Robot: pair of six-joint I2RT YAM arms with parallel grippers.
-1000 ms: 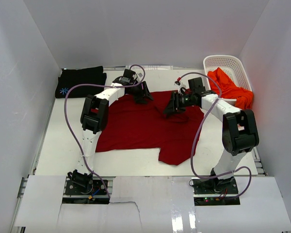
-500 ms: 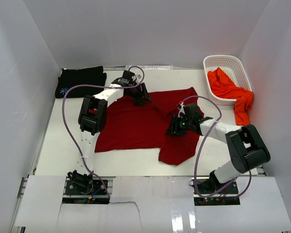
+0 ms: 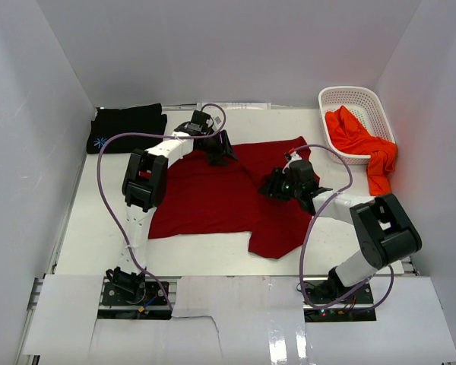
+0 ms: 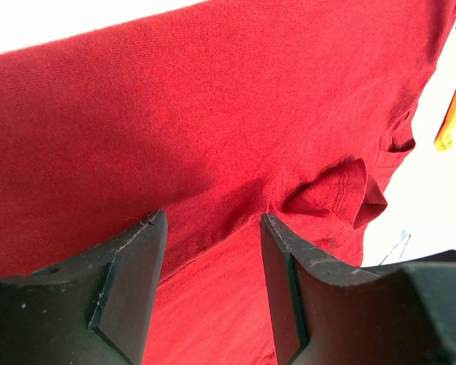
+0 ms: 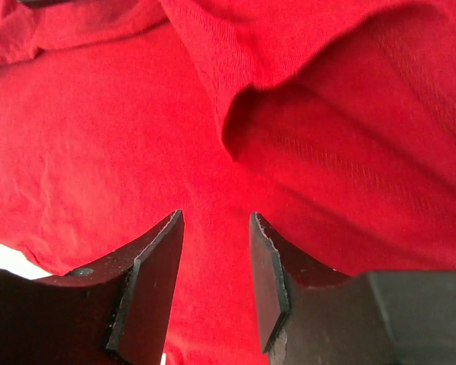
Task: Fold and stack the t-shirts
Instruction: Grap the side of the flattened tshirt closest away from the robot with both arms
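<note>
The left fingers (image 4: 129,262) stand well apart with nothing between them, poised just over the dark red t-shirt (image 3: 205,199) near its far edge. In the left wrist view only flat cloth and a small puckered sleeve hem show beyond them. The right fingers (image 5: 148,277) are also parted and empty, low over the same shirt near its right side, where a flap of cloth lies doubled back on itself.

We judge the task to be about a third done. The black t-shirt (image 3: 126,126) lies as a compact bundle in the far left corner of the table (image 3: 99,228) (it looks folded, with the blue print on top). The dark red one is spread across the middle, mostly flat, with its folding barely begun. The orange-red t-shirt (image 3: 359,138) lies crumpled in the white basket (image 3: 348,94), spilling over the near rim – untouched, as far as we can tell. So two shirts remain to be folded, and nothing is stacked.

We cannot tell whether either pair of fingertips touches the cloth. The left arm hides part of the shirt's far edge, and the basket wall hides the rest of the orange-red shirt – how neat the black bundle is also stays unclear.
</note>
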